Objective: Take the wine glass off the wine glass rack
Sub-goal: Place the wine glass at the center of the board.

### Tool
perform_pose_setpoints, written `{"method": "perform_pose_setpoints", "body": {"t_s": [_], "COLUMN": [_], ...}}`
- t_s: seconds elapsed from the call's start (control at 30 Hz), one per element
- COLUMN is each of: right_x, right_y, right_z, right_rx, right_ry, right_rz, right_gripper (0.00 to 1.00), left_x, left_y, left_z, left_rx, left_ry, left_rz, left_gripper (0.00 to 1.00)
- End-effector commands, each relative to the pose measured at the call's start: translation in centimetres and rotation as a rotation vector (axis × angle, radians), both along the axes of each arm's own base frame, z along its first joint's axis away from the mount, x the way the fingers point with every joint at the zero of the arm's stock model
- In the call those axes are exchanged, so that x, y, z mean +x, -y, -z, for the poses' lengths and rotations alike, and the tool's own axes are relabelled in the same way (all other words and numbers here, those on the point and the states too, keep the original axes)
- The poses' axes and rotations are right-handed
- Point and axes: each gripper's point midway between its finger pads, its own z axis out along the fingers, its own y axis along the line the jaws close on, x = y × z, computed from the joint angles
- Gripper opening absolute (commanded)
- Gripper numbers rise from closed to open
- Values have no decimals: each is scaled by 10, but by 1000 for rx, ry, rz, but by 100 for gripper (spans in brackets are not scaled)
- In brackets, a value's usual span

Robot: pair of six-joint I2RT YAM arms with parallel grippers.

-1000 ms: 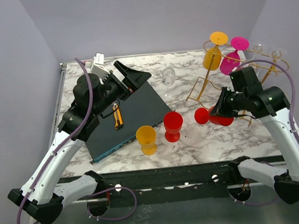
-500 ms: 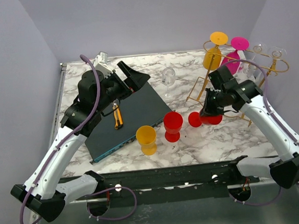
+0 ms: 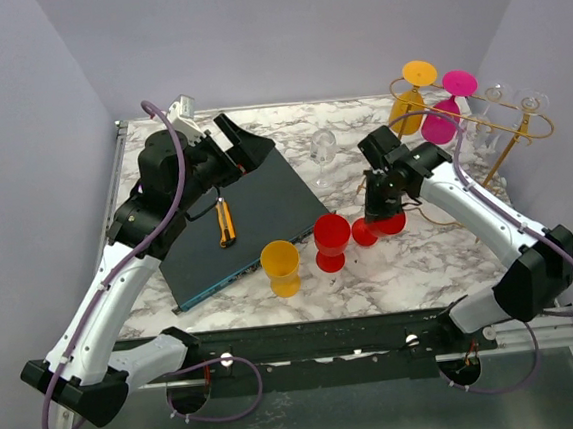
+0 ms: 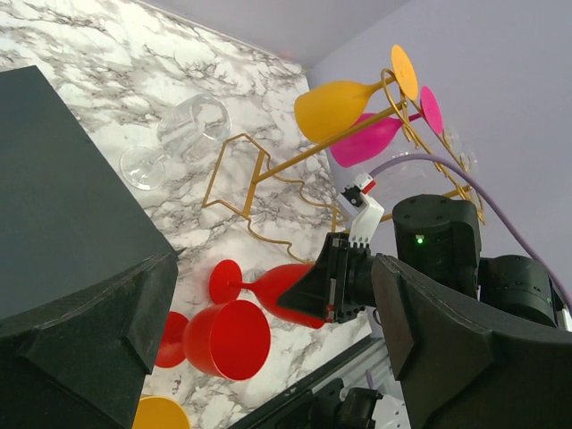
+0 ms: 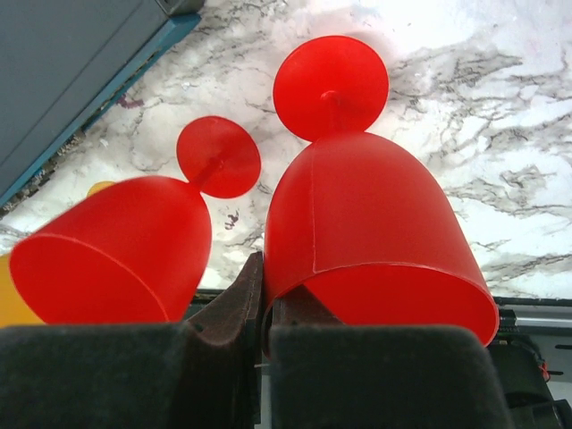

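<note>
The left pincer [image 3: 254,147] hangs spread and empty over the dark board [image 3: 237,219], no threat; the standing red glass [image 3: 332,239] is just beside the foot of the held wine glass [image 3: 388,224], so a sideways nudge could topple it; the right pincer [image 3: 380,206] pinches only the bowl's rim, glass tilted low over the table [image 3: 411,264], off the wine glass rack [image 4: 304,155]; released tilted, it would likely roll.

White marble-pattern table [image 3: 411,264] carries: dark board [image 3: 256,212] (blue edge) left of centre, yellow goblet [image 3: 281,266] and red goblet [image 3: 331,241] upright near front, clear wine glass [image 3: 323,151] behind, gold wine glass rack [image 3: 510,149] back right.
</note>
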Motion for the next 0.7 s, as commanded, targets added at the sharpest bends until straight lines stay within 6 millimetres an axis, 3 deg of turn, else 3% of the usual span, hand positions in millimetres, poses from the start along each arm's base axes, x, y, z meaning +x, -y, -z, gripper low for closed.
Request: {"method": "perform_pose_setpoints", "body": {"t_s": [0.0,0.37,0.67], "right_x": [22,26,30], "right_y": [-9,-17,-22], "right_z": [-6,6,7], "right_rx": [-14,-53,-45], "right_ry": [55,2,-2], "right_rz": [-4,-49,-61], "right_gripper": [0,1,16], "left_x": [0,9,14], "left_y": [-12,-16,-19], "left_z": [-11,-10,-8], "left_rx": [19,23,21], "left_ry": [39,33,24], "left_rz": [-29,-34,-41], "left_gripper": [99,99,99]}}
